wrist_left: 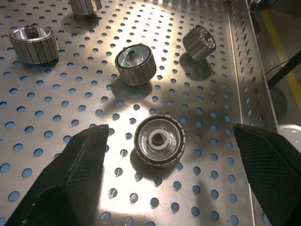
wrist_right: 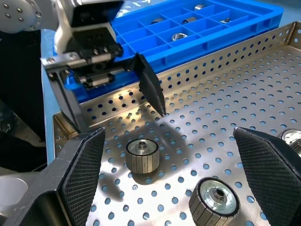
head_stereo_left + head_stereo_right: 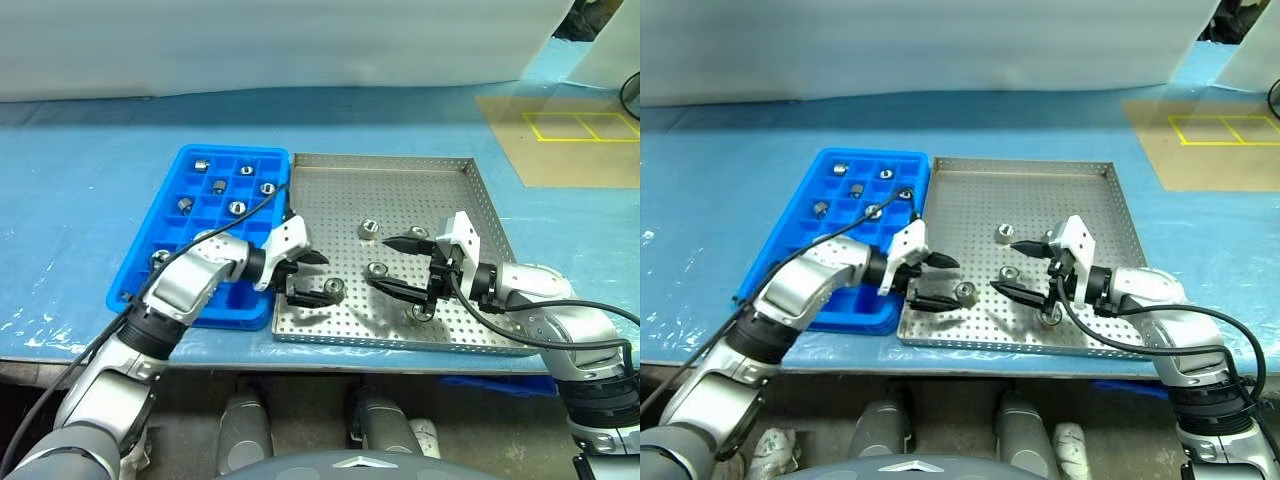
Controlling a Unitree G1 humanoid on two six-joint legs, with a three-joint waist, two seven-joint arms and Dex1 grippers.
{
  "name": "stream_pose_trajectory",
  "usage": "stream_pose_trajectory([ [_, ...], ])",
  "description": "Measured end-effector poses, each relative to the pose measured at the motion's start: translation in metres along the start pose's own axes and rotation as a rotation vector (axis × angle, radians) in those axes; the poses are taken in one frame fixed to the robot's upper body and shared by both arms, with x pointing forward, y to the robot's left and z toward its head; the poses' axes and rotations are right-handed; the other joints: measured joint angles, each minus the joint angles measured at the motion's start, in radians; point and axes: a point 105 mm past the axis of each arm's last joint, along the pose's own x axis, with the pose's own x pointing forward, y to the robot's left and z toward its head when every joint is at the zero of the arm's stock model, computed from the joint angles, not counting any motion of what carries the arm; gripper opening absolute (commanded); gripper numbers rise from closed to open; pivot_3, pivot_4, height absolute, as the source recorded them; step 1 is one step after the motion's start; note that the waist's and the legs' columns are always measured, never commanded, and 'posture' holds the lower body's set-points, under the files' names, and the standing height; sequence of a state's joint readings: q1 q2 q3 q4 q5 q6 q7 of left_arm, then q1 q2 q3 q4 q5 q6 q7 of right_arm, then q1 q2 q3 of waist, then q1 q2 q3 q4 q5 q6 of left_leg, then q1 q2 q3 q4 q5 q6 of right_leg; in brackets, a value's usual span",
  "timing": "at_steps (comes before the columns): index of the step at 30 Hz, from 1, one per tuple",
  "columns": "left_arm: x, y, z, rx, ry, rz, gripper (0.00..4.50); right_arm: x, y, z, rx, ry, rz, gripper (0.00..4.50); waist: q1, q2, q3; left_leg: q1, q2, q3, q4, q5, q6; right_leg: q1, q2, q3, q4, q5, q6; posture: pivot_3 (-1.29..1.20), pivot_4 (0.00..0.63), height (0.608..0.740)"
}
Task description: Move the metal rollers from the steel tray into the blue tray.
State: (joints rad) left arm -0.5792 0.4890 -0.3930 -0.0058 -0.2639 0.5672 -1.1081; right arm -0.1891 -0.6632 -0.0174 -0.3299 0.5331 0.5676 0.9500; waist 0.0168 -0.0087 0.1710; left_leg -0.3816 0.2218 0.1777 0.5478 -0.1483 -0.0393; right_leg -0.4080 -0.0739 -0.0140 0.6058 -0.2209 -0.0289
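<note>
Metal rollers (image 3: 369, 230) lie scattered on the perforated floor of the steel tray (image 3: 400, 170), with others already dropped into compartments of the blue tray (image 3: 190, 155) touching its left rim, both on the blue-covered worktop (image 3: 90, 150); from the head views, the left claw (image 3: 308, 275) hangs spread low over the steel tray's near-left corner, a roller (image 3: 335, 289) just beside its lower finger, while the right claw (image 3: 396, 264) is spread too, holding nothing, straddling another roller (image 3: 377, 269); in the left wrist view, one roller (image 1: 159, 141) stands on end between the parted fingers (image 1: 75, 165), nearer the one finger; centring it before closing should stop it skidding; in the right wrist view, two rollers (image 2: 141, 161) sit between its wide fingers (image 2: 268, 165), the left claw (image 2: 113, 94) poised opposite; judged best to grip across the ribbed side, one roller alone.
</note>
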Motion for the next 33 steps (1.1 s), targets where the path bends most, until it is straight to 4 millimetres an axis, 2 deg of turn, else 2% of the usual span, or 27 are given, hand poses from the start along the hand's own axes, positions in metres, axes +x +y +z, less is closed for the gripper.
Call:
stream_pose_trajectory([
  [7, 0.014, -0.005, -0.006, 0.017, 0.037, -0.029, 4.45, 0.001, 0.002, 0.003, 0.002, -0.015, -0.016, 4.5, -0.001, 0.001, -0.001, 0.0, 0.0, 0.0, 0.0, 0.0, 0.0, 0.0, 0.0, 0.0, 0.0, 0.0, 0.0, -0.28, 0.15, 0.74],
  [10, 0.016, -0.004, -0.007, 0.043, 0.058, -0.023, 3.85, 0.002, 0.003, 0.005, -0.004, -0.024, -0.019, 4.5, 0.0, 0.003, -0.002, 0.002, 0.0, 0.0, 0.0, 0.0, 0.0, 0.002, 0.0, 0.0, 0.0, 0.0, 0.0, -0.28, 0.15, 0.74],
  [17, 0.019, 0.0, -0.008, 0.089, 0.073, -0.008, 1.57, 0.003, 0.004, 0.002, 0.01, -0.03, -0.033, 4.5, 0.0, 0.007, -0.004, 0.003, 0.0, 0.0, 0.0, 0.0, 0.0, 0.003, -0.001, 0.0, 0.0, 0.0, 0.0, -0.29, 0.15, 0.74],
  [24, 0.025, -0.002, -0.006, 0.069, 0.047, -0.011, 1.57, 0.004, 0.003, 0.004, 0.004, -0.043, -0.042, 4.5, -0.001, 0.007, -0.004, 0.002, 0.0, 0.0, 0.0, 0.0, 0.0, 0.003, 0.0, 0.0, -0.001, 0.0, 0.0, -0.28, 0.15, 0.74],
  [28, 0.025, 0.005, 0.001, 0.002, -0.014, 0.045, 1.57, 0.005, 0.002, 0.005, -0.005, -0.05, -0.04, 4.5, -0.001, 0.007, -0.004, 0.0, 0.0, 0.0, 0.0, 0.0, 0.0, 0.001, 0.0, 0.0, -0.001, 0.0, 0.0, -0.28, 0.15, 0.74],
  [30, 0.019, 0.017, 0.008, -0.017, -0.056, 0.136, 1.57, 0.005, 0.0, 0.006, -0.01, -0.054, -0.038, 4.5, -0.002, 0.007, -0.004, 0.0, 0.0, 0.0, 0.0, 0.0, 0.0, 0.001, 0.0, 0.0, -0.001, 0.0, 0.0, -0.23, 0.15, 0.74],
  [33, -0.005, 0.054, 0.026, -0.004, -0.158, 0.433, 1.57, 0.007, -0.003, 0.003, -0.005, -0.053, -0.032, 4.5, -0.002, 0.007, -0.004, -0.001, 0.0, 0.0, 0.001, 0.0, 0.0, 0.001, 0.0, -0.001, -0.001, 0.0, 0.0, -0.23, 0.15, 0.74],
])
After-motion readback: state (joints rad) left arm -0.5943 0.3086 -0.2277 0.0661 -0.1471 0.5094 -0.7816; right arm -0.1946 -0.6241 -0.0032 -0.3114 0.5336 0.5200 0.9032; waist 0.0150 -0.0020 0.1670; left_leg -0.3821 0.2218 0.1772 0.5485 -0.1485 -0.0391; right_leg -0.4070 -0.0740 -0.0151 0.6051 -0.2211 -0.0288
